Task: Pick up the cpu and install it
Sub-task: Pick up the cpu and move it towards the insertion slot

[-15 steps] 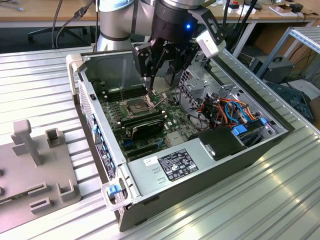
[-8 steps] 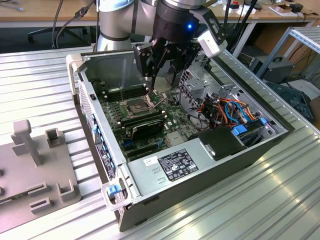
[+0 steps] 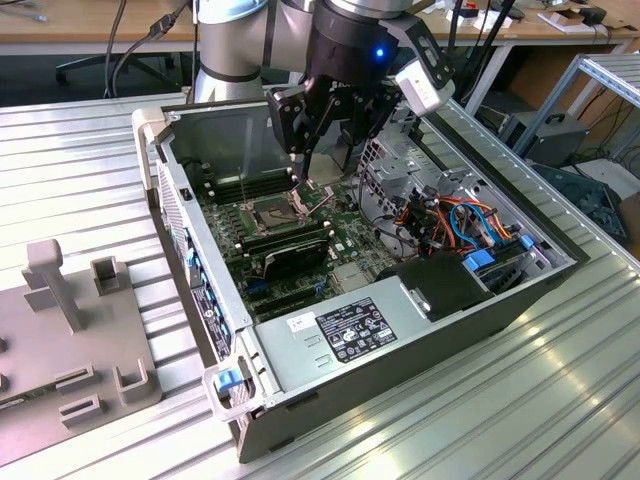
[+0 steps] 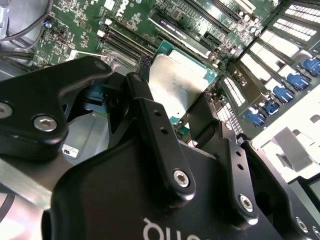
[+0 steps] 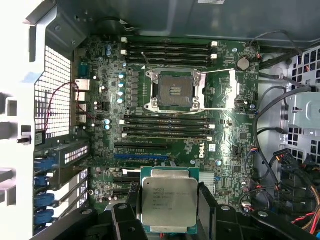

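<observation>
The cpu (image 5: 169, 201) is a flat square chip with a dull silver top on a green edge, also seen as the cpu (image 4: 180, 87). My gripper (image 5: 169, 212) is shut on the cpu, a black finger (image 5: 206, 207) pressing on each side. In the exterior view the gripper (image 3: 322, 160) hangs inside the open computer case, just above the motherboard. The dark square socket (image 5: 174, 90) lies bare on the board with its metal frame swung open. The cpu is held above the board, apart from the socket (image 3: 275, 210).
Memory slots (image 5: 167, 131) run on both sides of the socket. A black card (image 3: 290, 258) sits beside it, then the power supply (image 3: 350, 330). Coloured cables (image 3: 455, 215) and a drive cage crowd the exterior view's right. A grey fixture (image 3: 70, 330) stands outside the case.
</observation>
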`<state>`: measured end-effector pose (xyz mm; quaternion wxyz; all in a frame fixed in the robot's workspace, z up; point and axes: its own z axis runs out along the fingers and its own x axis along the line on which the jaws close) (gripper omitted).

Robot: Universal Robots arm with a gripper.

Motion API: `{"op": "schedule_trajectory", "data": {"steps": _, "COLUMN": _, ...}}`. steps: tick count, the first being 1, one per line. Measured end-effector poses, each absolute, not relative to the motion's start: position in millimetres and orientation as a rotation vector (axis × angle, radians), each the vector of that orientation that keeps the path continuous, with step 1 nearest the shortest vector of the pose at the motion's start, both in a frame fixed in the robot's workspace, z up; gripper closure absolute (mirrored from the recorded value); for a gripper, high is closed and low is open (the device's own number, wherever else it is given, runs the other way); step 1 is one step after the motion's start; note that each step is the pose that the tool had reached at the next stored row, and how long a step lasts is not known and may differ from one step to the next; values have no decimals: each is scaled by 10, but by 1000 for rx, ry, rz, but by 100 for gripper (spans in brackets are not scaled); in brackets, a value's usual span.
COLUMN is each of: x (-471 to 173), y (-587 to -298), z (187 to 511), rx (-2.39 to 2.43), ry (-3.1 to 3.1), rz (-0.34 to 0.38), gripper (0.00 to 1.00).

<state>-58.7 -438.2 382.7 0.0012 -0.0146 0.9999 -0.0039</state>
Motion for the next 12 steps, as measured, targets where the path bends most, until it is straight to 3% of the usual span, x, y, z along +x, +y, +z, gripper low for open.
{"op": "schedule_trajectory", "data": {"steps": 12, "x": -490, "y": -4382, "z": 3826, "rx": -46, "ry": 3139, "rz": -12, "gripper": 45}}
